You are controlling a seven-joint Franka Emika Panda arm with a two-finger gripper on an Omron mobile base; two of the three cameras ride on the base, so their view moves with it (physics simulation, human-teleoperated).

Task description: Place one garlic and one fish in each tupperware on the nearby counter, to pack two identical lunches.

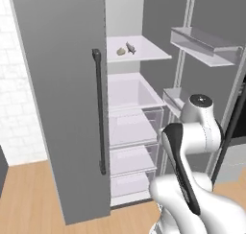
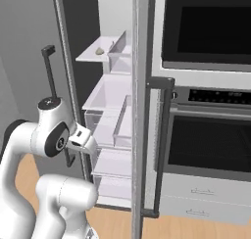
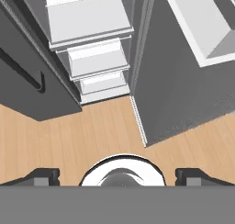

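A pinkish-white garlic [image 1: 121,51] and a slim olive-brown fish [image 1: 130,47] lie side by side on a high white shelf inside the open fridge. The garlic [image 2: 99,51] also shows in the right base view, at the shelf's edge. My gripper [image 3: 117,177] hangs low in front of the fridge and points down at the wooden floor. It is open, its fingertips [image 3: 43,176] far apart with nothing between them. It is well below the shelf and apart from both foods. The tupperware and the counter are out of view.
The grey fridge door with a long black handle [image 1: 99,113] stands on the left. The other door carries bins [image 1: 206,46] on the right. Clear drawers [image 1: 132,127] fill the lower fridge. A built-in oven [image 2: 211,140] is to the right.
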